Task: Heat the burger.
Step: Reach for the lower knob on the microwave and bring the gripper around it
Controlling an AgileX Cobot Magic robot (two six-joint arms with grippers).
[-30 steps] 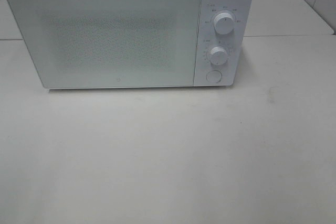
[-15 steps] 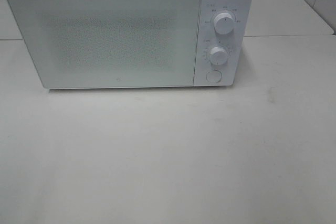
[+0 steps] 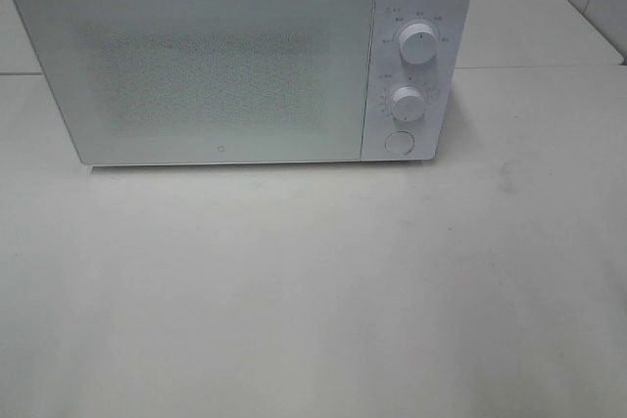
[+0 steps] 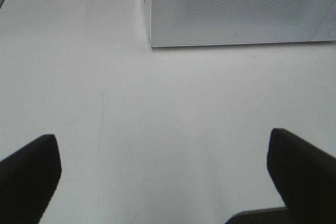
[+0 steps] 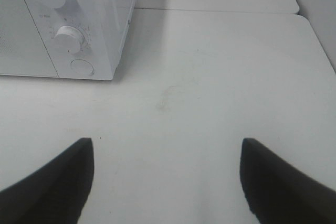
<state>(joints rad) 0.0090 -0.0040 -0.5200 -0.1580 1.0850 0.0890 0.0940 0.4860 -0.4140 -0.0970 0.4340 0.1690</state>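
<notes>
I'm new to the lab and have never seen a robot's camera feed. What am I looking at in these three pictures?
A robot with two arms carries three cameras. One is mounted high and looks down on a white table. On it stands a white microwave with its door shut, so what is inside cannot be seen. Its knobs and a round button are on its right side. The other two cameras ride on the wrists, and each looks out past its own claw. The paired dark shapes there are the two fingers of each claw. Both claws are open and hold nothing.
</notes>
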